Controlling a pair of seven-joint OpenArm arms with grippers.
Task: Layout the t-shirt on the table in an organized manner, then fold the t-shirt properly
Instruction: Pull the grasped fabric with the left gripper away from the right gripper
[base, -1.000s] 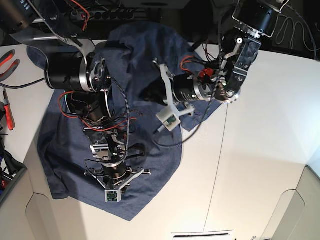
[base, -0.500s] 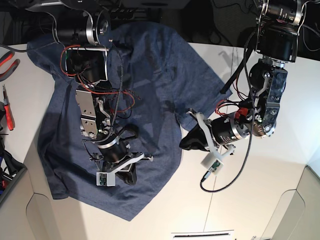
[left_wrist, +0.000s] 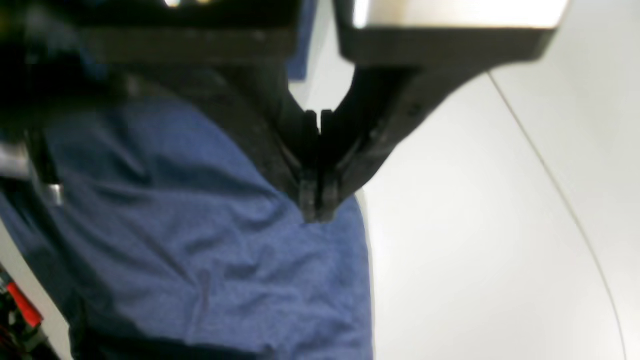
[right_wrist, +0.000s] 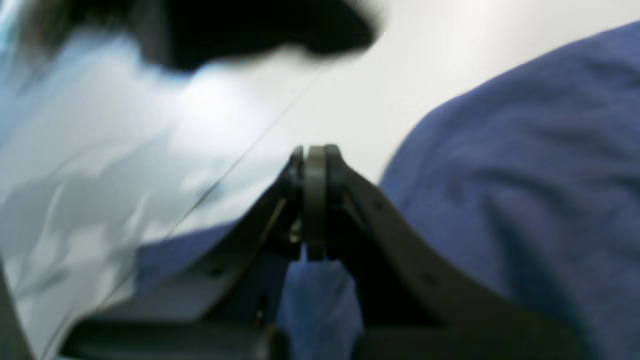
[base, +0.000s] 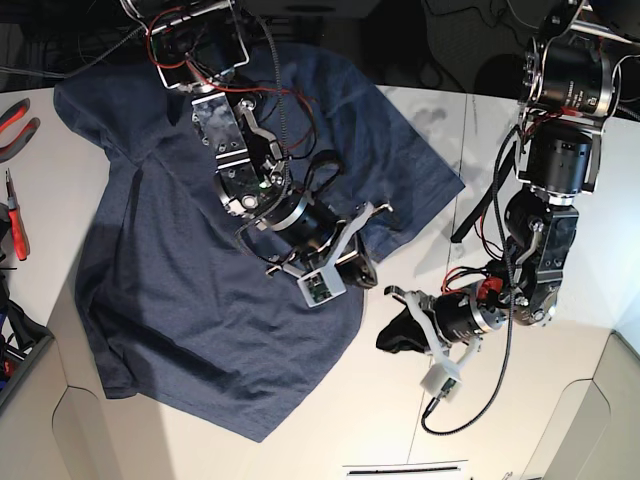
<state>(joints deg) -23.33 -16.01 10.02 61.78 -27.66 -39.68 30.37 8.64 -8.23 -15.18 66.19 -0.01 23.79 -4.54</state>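
L fingers (left_wrist: 316, 212) pressed tight together, nothing between them, tips just over the t-shirt (base: 200, 270) hem edge in wrist view. R fingers (right_wrist: 314, 200) also closed, empty, above blue cloth. T-shirt lies spread on the white tabletop (base: 520, 400), wrinkled, long axis approx. top-to-bottom in base view, hem toward the near edge, one sleeve toward upper left. Thin dark seam crosses tabletop right of the shirt. Red-handled pliers (base: 15, 125) at far left edge; dark background w/ cables behind.
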